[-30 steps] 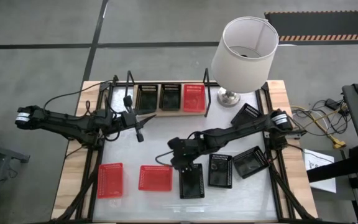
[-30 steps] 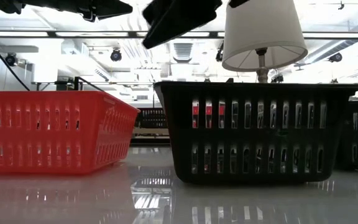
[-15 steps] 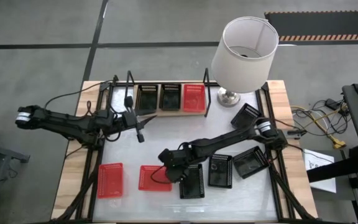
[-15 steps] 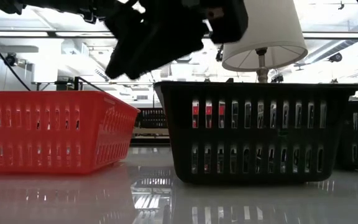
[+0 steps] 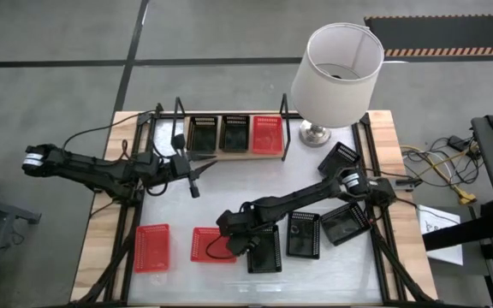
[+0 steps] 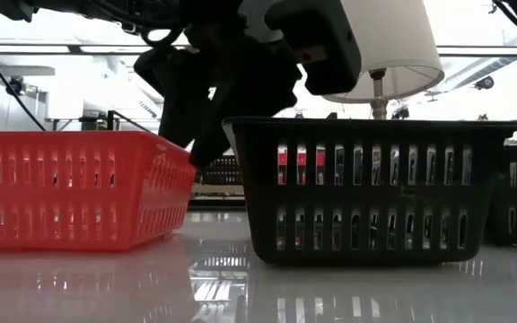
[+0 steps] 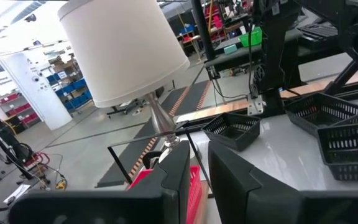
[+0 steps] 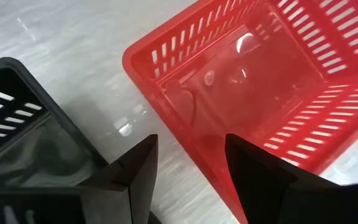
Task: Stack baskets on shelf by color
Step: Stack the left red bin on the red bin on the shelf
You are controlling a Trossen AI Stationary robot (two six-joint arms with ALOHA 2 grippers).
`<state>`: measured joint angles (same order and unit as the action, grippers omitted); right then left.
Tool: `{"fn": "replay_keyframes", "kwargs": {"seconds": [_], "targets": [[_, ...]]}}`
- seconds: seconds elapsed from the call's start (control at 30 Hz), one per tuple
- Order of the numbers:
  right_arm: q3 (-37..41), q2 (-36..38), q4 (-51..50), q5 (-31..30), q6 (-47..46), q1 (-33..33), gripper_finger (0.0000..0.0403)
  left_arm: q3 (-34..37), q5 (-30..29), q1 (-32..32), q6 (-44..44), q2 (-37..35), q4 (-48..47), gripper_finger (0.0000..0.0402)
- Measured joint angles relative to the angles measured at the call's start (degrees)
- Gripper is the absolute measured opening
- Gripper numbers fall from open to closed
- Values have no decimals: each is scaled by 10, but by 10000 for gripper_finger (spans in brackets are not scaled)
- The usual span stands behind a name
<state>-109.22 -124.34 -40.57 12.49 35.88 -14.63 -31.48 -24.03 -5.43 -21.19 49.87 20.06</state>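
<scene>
My right gripper (image 5: pixel 232 239) is open, low over the right short wall (image 8: pixel 188 134) of a red basket (image 5: pixel 214 244) on the table's near side. In the right wrist view (image 8: pixel 191 146) one finger stands inside that wall and the other outside, toward a black basket (image 5: pixel 264 250); I see no touch. A second red basket (image 5: pixel 152 247) sits further left. The shelf (image 5: pixel 229 152) at the far side carries two black baskets (image 5: pixel 202 134) and one red (image 5: pixel 267 134). My left gripper (image 5: pixel 194 188) hovers in front of the shelf, holding nothing, with only a slit between its fingers (image 7: pixel 199 162).
More black baskets stand right of the gripper (image 5: pixel 304 234) (image 5: pixel 346 222), and one sits tilted near the lamp base (image 5: pixel 341 156). A white-shaded lamp (image 5: pixel 336 64) stands at the far right corner. Black frame rods run along both table sides. Bare tabletop lies in the middle (image 5: pixel 246 184).
My right gripper has moved toward the table's left and near edge and has come down between the red basket and the black one, its fingers now astride the red basket's right wall. The baskets have not moved.
</scene>
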Motion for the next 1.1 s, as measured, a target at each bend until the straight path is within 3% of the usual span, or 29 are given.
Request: {"fn": "replay_keyframes", "kwargs": {"seconds": [0.23, 0.7, 0.93, 1.1], "targets": [[-3, -3, 7, 0, 10, 4, 160, 0, 0, 0, 0, 0, -1, 42], [-2, -3, 7, 5, 38, 4, 19, 0, 0, 0, 0, 0, 0, 42], [-2, -2, 8, 5, 38, 4, 11, 0, 0, 0, 0, 0, 0, 42], [-3, 13, -1, -27, 38, 4, 10, 0, 0, -1, 0, 0, -1, 42]]}}
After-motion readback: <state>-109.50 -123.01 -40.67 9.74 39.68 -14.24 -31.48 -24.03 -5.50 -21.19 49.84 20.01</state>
